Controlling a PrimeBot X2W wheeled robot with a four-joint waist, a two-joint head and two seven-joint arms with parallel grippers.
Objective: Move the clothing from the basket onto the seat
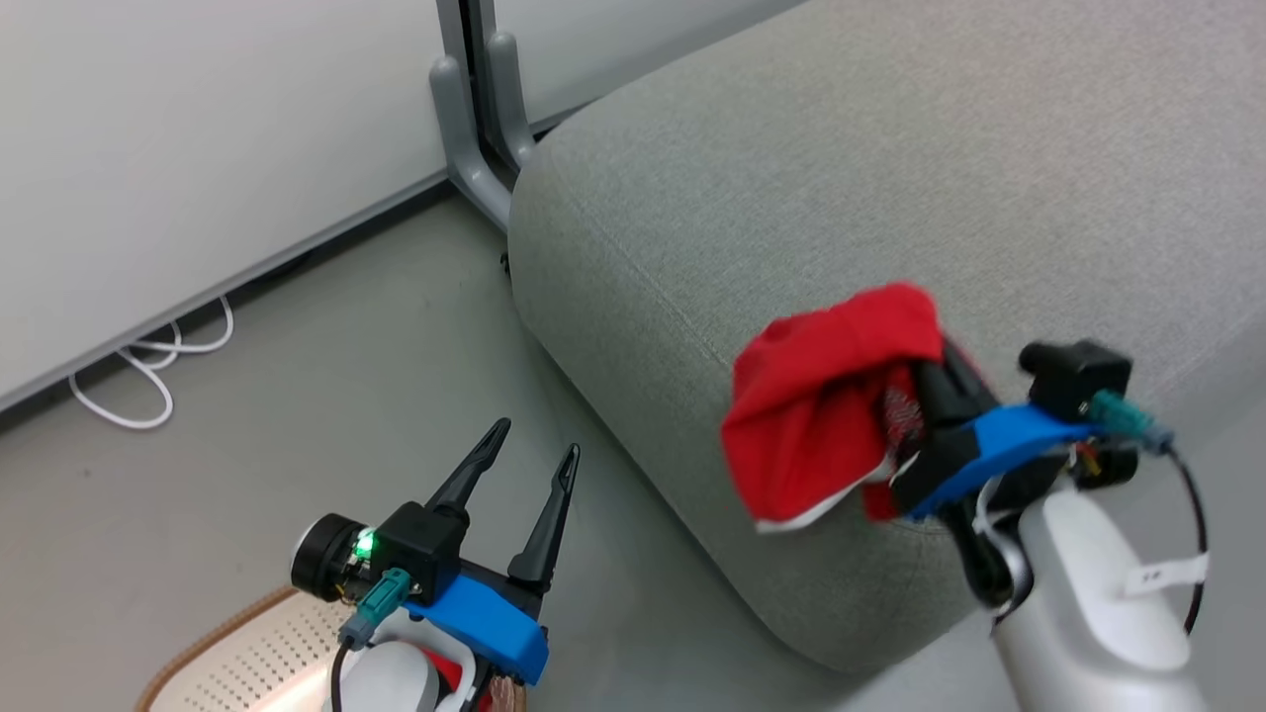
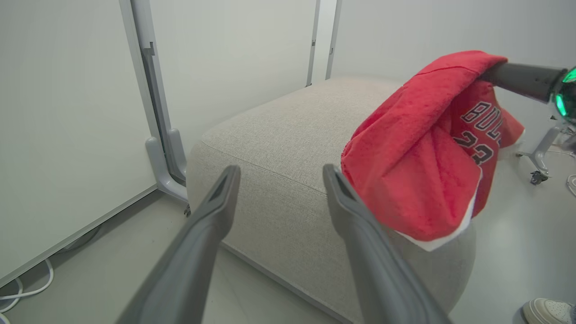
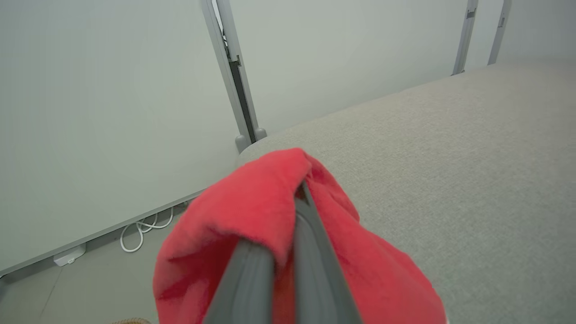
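Observation:
My right gripper [image 1: 935, 386] is shut on a bright red garment [image 1: 826, 415] with a white hem and printed lettering [image 2: 479, 130]. The cloth hangs bunched over the front edge of the light grey seat [image 1: 890, 168], draped over the fingers [image 3: 310, 252]. At the lower left my left gripper [image 1: 539, 440] stands open with nothing between its fingers [image 2: 216, 211], above the floor beside the seat [image 2: 279, 135]. Below it lies a corner of the cream perforated basket [image 1: 232, 653] with its brown rim. A scrap of red [image 1: 453, 674] shows under my left wrist.
White partition panels with a grey post and foot [image 1: 475, 129] stand behind the seat's left corner. A white cable [image 1: 148, 371] loops on the floor by the wall. A person's shoe [image 2: 546, 310] and a wheeled stand leg [image 2: 537, 157] are off to the right.

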